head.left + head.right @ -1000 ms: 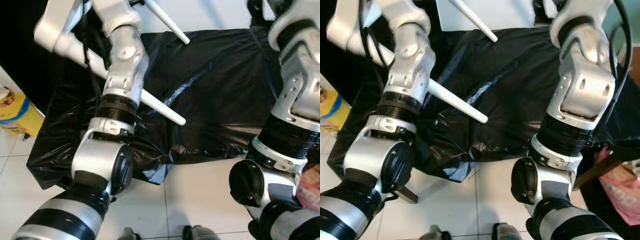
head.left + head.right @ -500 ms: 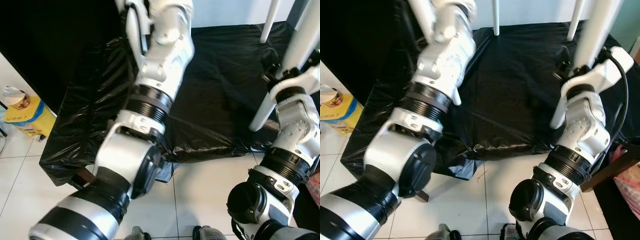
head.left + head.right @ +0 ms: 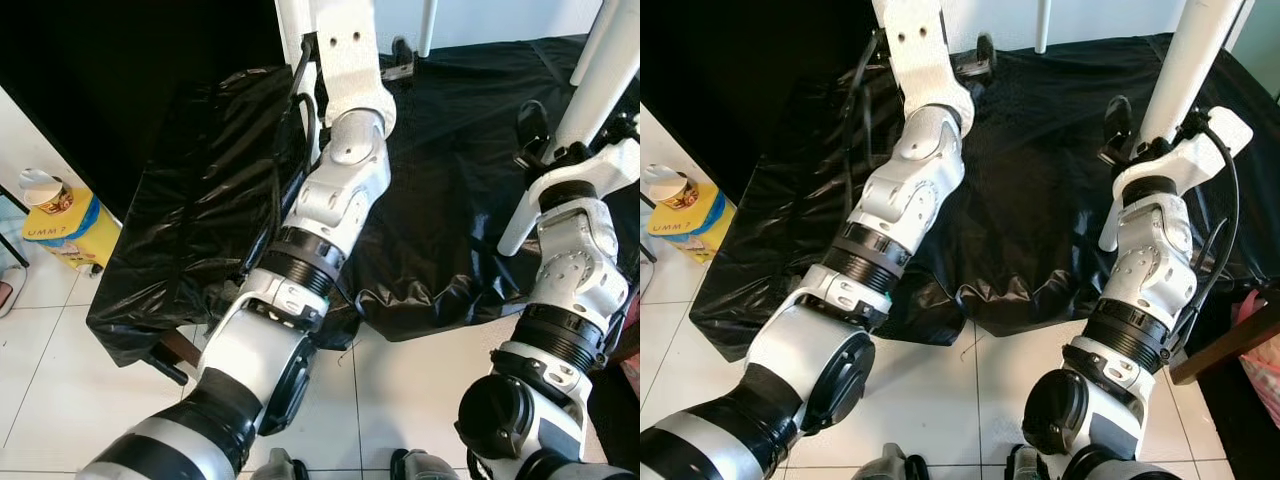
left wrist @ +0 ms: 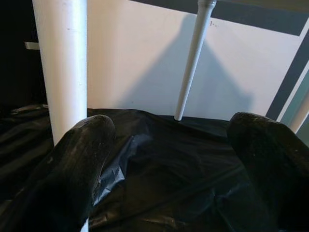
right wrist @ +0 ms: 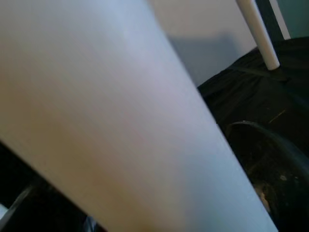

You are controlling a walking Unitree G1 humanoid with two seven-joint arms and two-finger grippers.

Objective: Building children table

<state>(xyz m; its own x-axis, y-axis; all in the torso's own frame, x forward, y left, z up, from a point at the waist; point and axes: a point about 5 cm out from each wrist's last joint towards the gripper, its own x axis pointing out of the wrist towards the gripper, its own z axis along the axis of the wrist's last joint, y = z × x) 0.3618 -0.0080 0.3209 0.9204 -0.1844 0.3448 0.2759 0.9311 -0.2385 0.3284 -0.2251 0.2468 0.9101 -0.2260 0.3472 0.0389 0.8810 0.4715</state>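
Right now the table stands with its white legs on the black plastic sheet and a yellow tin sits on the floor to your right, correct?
Not quite. The yellow tin sits on the floor to my left, as the left eye view shows. The rest holds: the white legs stand on the black plastic sheet.

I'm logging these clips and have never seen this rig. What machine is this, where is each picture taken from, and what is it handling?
It is a humanoid robot with two silver arms. The two wide pictures come from its head, looking down; the other two from cameras on its wrists. Before it lies a black plastic sheet spread over a work table, with a small white table standing on it. The right end effector sits at one white table leg, which looms close in its wrist view. The left end effector is open beside another leg. A yellow box stands at the left.
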